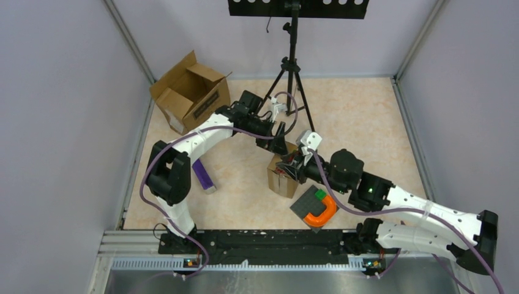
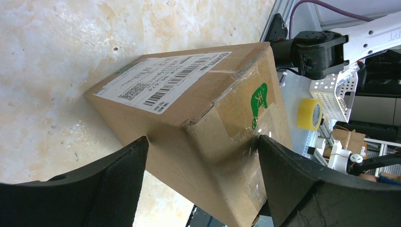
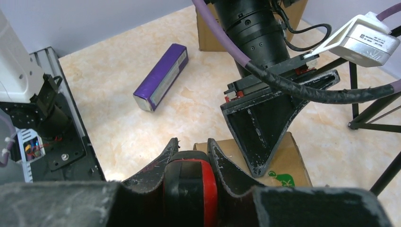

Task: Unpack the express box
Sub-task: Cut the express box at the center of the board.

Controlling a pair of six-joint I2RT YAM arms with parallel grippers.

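Observation:
The express box (image 1: 281,182) is a small brown carton with a shipping label and clear tape, standing mid-table. It fills the left wrist view (image 2: 198,94). My left gripper (image 1: 280,146) straddles its upper end, with one finger (image 2: 118,182) at the box's side and the other against the taped end face with the green logo. My right gripper (image 3: 191,147) is shut on a red and black tool (image 3: 191,189) and sits just beside the box's near top edge (image 3: 288,165). In the top view the right gripper (image 1: 296,166) is over the box; the tool's tip is hidden.
A purple oblong pack (image 1: 203,174) lies left of the box, also in the right wrist view (image 3: 161,76). An open empty carton (image 1: 190,92) stands at the back left. A tripod (image 1: 292,73) stands behind. A grey, green and orange item (image 1: 315,208) lies near the front.

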